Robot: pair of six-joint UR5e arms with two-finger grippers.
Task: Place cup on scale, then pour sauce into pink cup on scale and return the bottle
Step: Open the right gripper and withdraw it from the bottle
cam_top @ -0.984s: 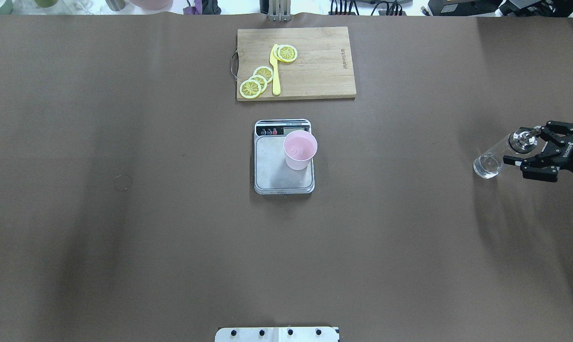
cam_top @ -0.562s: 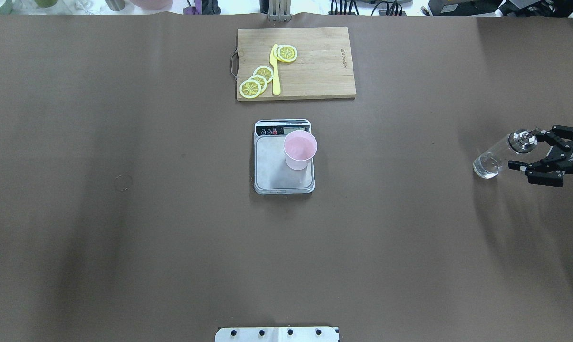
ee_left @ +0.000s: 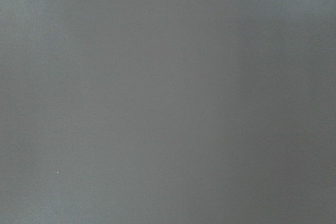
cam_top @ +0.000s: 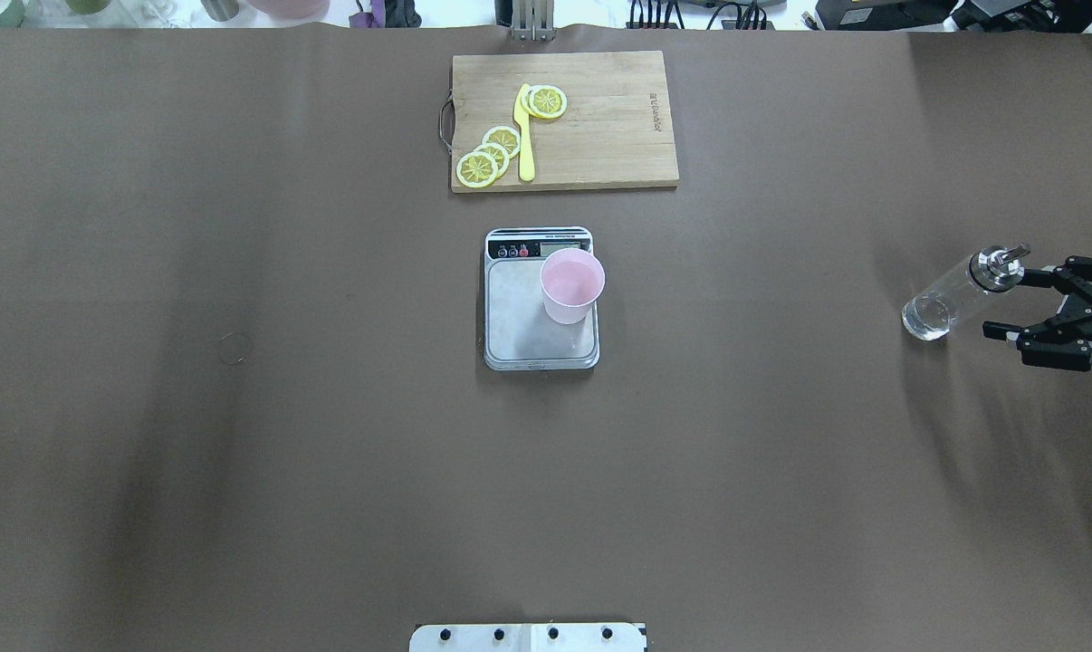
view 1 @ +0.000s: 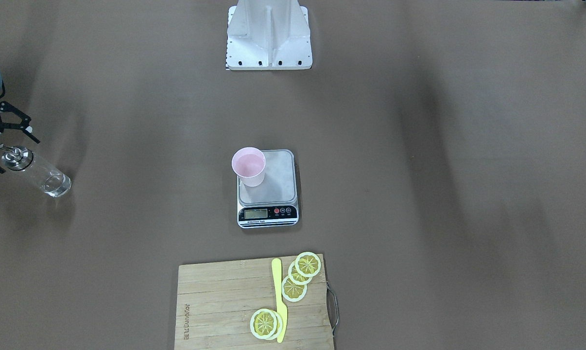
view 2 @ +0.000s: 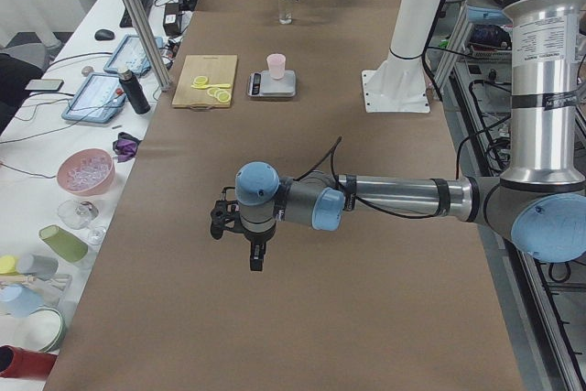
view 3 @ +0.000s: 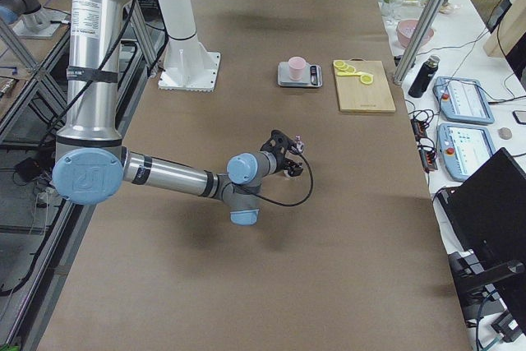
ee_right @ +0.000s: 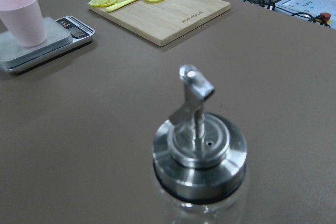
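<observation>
The pale pink cup [cam_top: 572, 285] stands upright on the right rear part of the silver scale [cam_top: 519, 317] at the table's middle. It also shows in the front-facing view [view 1: 249, 166] and the right wrist view [ee_right: 21, 18]. The clear glass bottle [cam_top: 955, 294] with its metal cap and spout [ee_right: 199, 145] stands on the table at the far right, with a little clear sauce [cam_top: 926, 319] at its bottom. My right gripper [cam_top: 1008, 302] is open and empty, just right of the bottle and not touching it. My left gripper [view 2: 222, 222] shows only in the exterior left view; it is open.
A wooden cutting board [cam_top: 600, 136] with lemon slices [cam_top: 490, 156] and a yellow knife [cam_top: 525, 136] lies behind the scale. The robot's base plate [cam_top: 528, 637] is at the near edge. My left arm [view 2: 394, 199] reaches over the table's left end.
My open right gripper has drawn back to the right, away from the bottle's cap. The bottle, cup and scale have not moved.
</observation>
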